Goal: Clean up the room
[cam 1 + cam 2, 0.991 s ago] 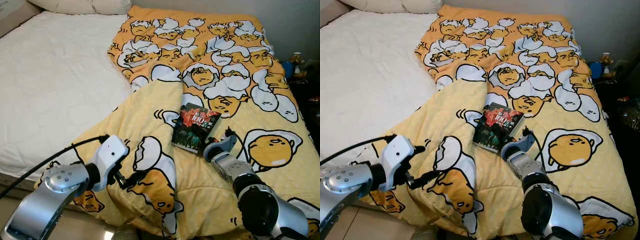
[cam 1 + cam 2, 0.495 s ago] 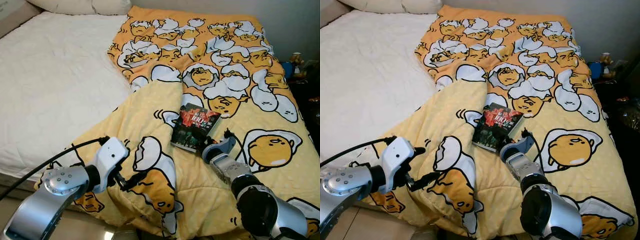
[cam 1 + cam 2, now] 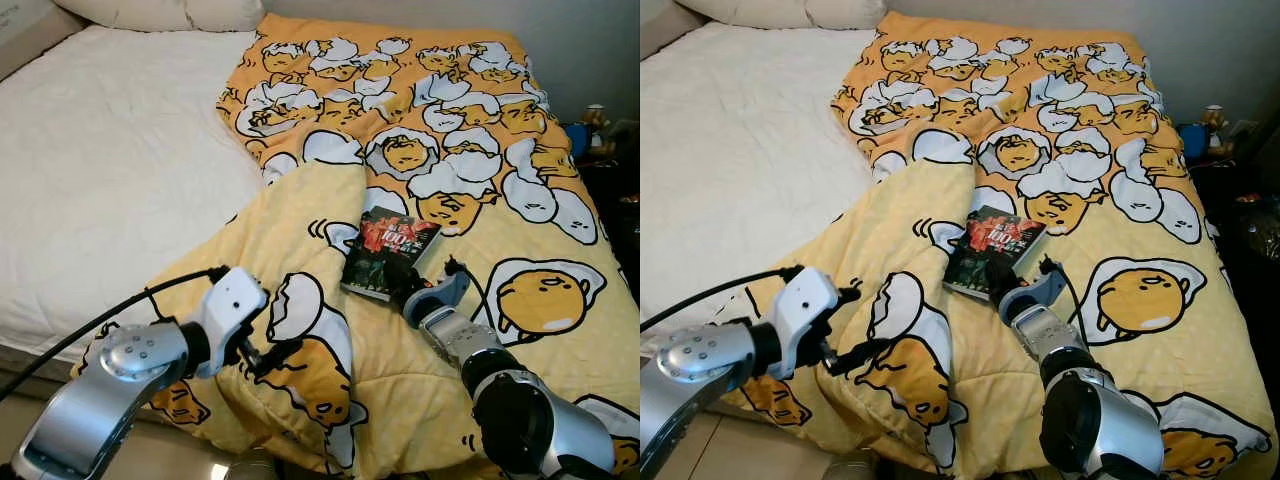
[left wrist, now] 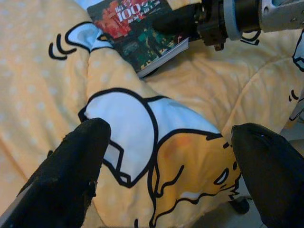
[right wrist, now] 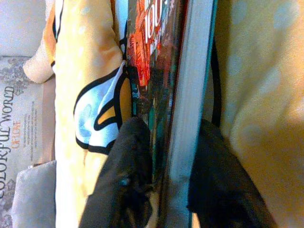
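The book (image 3: 388, 252), a stiff, light paperback, lay at frame centre on the soft blanket (image 3: 520, 180). Its near edge was straddled by the right gripper (image 3: 404, 290); the left gripper (image 4: 171, 180) was held wide.

Bright, even daylight in sharp head views; both wrist views softly blurred up close

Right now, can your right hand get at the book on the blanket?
Probably yes. The right hand is already at the near edge of the book, one finger on the cover and one below, with the edge between them. I can't tell whether it's clamped.
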### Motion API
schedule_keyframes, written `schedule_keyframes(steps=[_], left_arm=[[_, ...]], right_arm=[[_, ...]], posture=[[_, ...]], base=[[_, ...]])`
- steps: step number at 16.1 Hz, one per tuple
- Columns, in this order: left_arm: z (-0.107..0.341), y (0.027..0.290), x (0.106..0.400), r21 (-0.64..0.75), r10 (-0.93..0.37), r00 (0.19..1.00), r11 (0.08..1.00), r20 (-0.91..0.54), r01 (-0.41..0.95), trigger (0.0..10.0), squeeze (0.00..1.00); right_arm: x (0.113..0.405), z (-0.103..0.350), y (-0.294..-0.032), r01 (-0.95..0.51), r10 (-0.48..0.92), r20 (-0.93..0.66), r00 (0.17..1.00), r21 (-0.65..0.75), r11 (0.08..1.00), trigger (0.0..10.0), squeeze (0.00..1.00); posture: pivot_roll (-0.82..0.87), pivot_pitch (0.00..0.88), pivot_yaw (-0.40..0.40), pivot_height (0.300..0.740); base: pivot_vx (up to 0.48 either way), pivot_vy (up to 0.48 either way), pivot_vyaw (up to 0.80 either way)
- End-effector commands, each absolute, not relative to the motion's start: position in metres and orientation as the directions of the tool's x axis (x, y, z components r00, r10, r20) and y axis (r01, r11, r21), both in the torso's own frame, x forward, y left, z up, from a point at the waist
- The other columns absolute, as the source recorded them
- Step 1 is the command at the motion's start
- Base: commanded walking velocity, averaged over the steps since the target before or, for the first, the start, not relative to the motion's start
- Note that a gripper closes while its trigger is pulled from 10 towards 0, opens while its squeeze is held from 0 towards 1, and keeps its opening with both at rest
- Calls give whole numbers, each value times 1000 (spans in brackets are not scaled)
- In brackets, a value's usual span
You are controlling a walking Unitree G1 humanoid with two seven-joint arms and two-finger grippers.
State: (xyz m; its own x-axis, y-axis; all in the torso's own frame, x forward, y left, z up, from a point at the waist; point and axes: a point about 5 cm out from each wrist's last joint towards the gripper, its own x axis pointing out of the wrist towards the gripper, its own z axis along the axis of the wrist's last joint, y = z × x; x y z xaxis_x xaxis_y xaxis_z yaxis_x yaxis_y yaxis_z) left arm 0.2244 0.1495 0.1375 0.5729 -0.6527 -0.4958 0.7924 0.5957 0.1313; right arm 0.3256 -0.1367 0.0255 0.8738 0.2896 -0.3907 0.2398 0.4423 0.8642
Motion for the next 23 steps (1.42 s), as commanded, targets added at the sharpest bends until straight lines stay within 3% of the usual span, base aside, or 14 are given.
schedule_keyframes(steps=[1,8,11,15,18,20,21,22,23], left_arm=[[135,150,225,132,-650,567,591,-507,796,10000,0],[129,147,237,144,-647,605,619,-464,772,10000,0],[124,147,243,129,-628,656,674,-418,727,10000,0],[120,146,255,105,-526,790,808,-315,580,10000,0],[125,156,262,100,-399,887,897,-232,430,10000,0],[128,162,266,110,-325,926,930,-193,350,10000,0],[141,173,274,131,-206,974,967,-97,218,10000,0],[149,177,277,117,-156,986,980,-51,161,10000,0],[151,178,277,124,-150,988,980,-40,154,10000,0]], right_arm=[[325,25,-130,237,312,-400,862,861,449,0,0],[330,33,-124,163,347,-353,869,865,474,0,0],[334,39,-126,106,361,-321,875,856,505,0,0],[344,62,-150,-10,315,-241,918,779,626,0,0],[346,97,-162,-121,211,-88,973,587,801,0,0],[342,113,-165,-105,129,-21,991,458,882,0,0],[332,129,-169,-83,67,62,996,302,950,549,0],[327,136,-171,-51,30,90,995,243,969,549,0],[324,139,-172,-41,14,114,993,230,972,10000,0]], posture=[[301,41,35,740],[211,0,17,740],[156,0,9,740],[121,0,-25,740],[102,0,-23,740],[97,0,-18,740],[92,0,-28,740],[90,0,-28,740],[89,0,-26,740]], base=[[0,0,0],[0,0,0],[0,0,0],[0,0,0],[0,0,0],[0,0,0],[0,0,0],[0,0,0],[0,0,0]])
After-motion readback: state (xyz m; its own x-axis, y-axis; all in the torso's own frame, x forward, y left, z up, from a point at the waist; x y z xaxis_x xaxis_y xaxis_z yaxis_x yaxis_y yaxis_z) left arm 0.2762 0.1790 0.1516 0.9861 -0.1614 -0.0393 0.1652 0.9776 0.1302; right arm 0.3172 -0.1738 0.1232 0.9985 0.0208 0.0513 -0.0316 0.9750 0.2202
